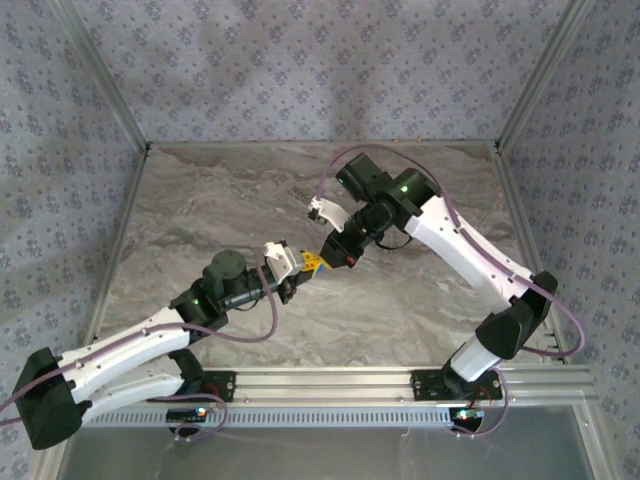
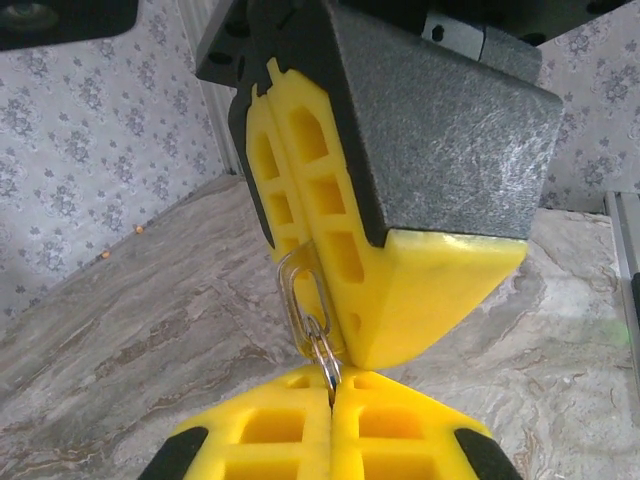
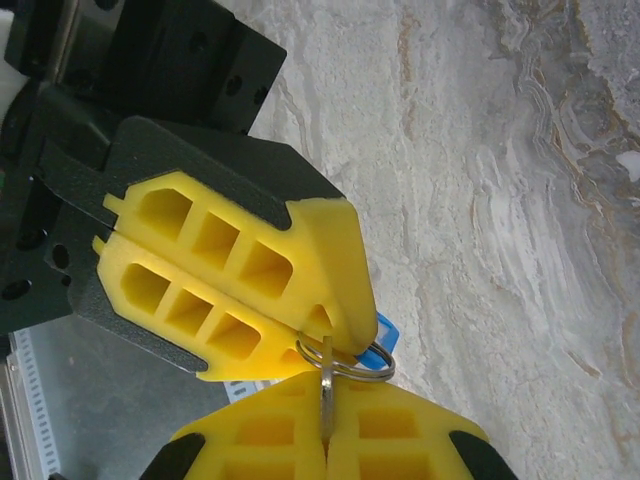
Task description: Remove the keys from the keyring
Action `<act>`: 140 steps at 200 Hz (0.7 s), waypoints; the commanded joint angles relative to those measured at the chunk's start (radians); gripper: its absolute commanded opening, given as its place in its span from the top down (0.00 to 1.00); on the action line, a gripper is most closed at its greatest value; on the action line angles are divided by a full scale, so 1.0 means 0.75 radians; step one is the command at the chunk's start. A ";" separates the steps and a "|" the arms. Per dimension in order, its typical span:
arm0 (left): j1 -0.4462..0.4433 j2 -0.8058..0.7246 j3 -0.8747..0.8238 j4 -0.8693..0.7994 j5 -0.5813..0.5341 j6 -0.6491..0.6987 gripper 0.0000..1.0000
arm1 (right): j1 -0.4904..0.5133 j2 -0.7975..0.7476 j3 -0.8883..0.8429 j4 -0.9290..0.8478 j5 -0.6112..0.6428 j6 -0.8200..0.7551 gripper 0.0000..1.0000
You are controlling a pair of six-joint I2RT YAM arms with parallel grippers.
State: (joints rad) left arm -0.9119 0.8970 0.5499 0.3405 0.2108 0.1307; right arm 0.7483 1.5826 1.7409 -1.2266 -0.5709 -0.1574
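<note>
Mid-air, left end effector (image 2: 331, 385) pinches the ring and right end effector (image 3: 325, 400) a key; next, I'd judge, the key must slide off the keyring (image 3: 366, 369).

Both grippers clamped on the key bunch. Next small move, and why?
Probably twist the right gripper slightly to work its key along the keyring. Both grippers are shut mid-air, the left gripper pinching the ring, and the key is not yet off.

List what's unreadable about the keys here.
- Right wrist view: blue piece mostly behind a finger of the left gripper; key blade buried between the fingers of the right gripper.
- Left wrist view: metal ring, lower end swallowed between the left gripper's fingers.
- Top view: keys too small to count.
</note>
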 commanded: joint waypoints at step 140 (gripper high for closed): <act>-0.016 -0.155 -0.009 0.100 0.017 -0.048 0.78 | -0.059 -0.037 -0.082 0.161 -0.125 0.117 1.00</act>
State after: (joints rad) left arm -0.9100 0.8261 0.5468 0.3115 0.1730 0.1226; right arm 0.6983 1.5318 1.6329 -1.0729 -0.7452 -0.0425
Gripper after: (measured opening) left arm 0.211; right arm 0.055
